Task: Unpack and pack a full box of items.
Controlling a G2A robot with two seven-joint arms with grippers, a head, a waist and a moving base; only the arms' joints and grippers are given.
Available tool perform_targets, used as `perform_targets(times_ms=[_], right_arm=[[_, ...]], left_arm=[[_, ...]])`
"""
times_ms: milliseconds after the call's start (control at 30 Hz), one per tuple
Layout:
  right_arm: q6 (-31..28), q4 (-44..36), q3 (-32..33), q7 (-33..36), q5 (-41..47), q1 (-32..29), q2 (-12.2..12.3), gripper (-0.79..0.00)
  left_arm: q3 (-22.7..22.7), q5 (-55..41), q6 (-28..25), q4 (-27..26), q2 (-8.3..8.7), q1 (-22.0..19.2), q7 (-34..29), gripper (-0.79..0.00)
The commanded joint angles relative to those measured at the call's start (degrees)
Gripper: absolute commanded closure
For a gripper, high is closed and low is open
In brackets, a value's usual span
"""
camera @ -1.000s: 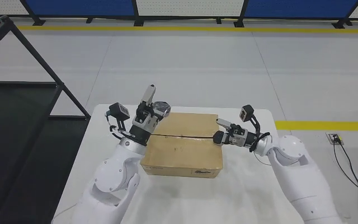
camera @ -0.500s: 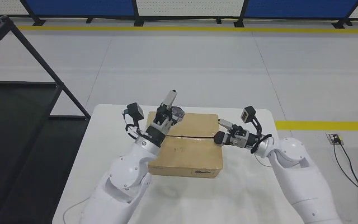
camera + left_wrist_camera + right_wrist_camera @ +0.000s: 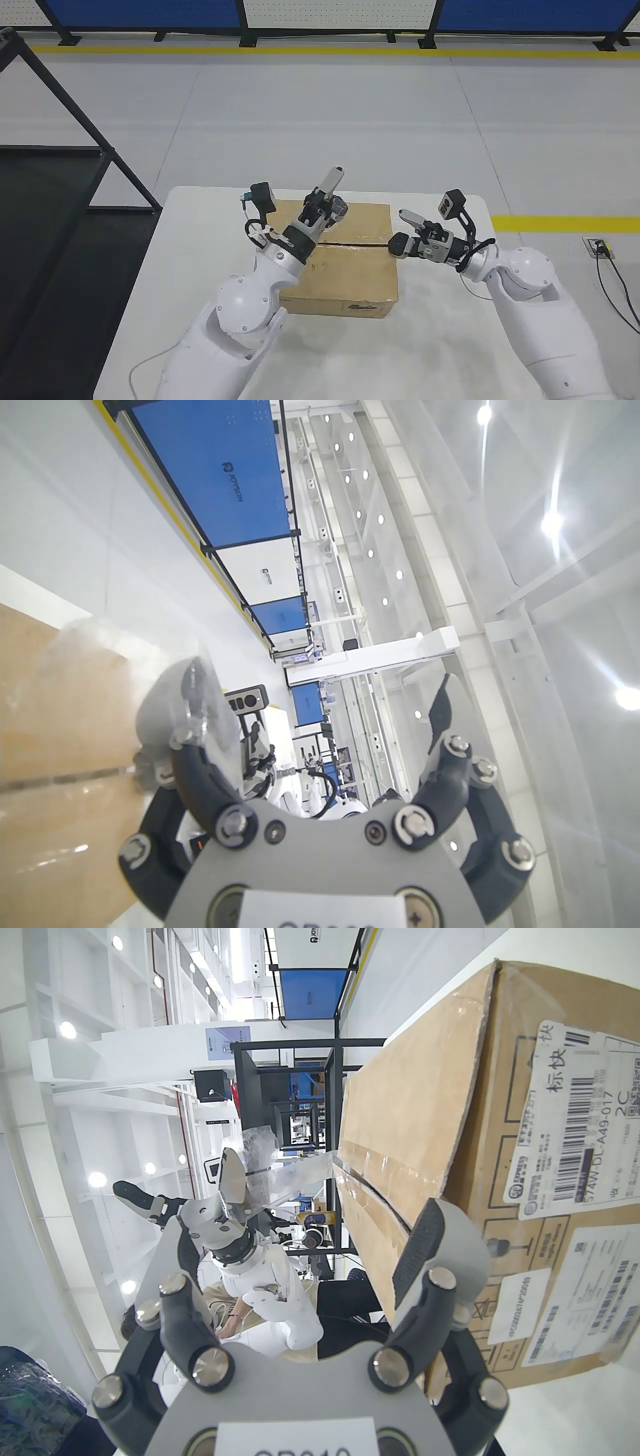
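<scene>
two claws flank one cardboard box [image 3: 335,265] in your top view. it sits on the white bench [image 3: 190,260], flaps shut along a centre seam. your left claw [image 3: 333,193] is raised above the far half of the box, fingers apart. your right claw [image 3: 401,231] is at the box's right end, level with the seam, fingers apart too and gripping nothing. in your left wrist view, a strip of clear tape [image 3: 207,700] clings to one finger while the other finger stands well clear of it. the box top shows beyond the taped finger. in your right wrist view, that tape stretches from the seam's far end up to the left claw's finger. printed labels [image 3: 575,1128] cover the box's near end wall, and one right-claw finger sits just beside its top edge.
</scene>
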Motion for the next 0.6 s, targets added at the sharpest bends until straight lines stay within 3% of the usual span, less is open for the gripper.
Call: perform_targets(times_ms=[0, 567], right_arm=[[-0.04, 0.11, -0.02, 0.10, 0.08, -0.08, 0.04, -0.785], [-1.74, 1.43, 1.26, 0.54, 2.00, -0.51, 0.53, -0.785]], left_arm=[[0.43, 0.48, 0.28, 0.39, -0.21, -0.31, -0.23, -0.785], [4.03, 3.98, 1.16, 3.69, -2.15, -2.08, -1.38, -0.785]])
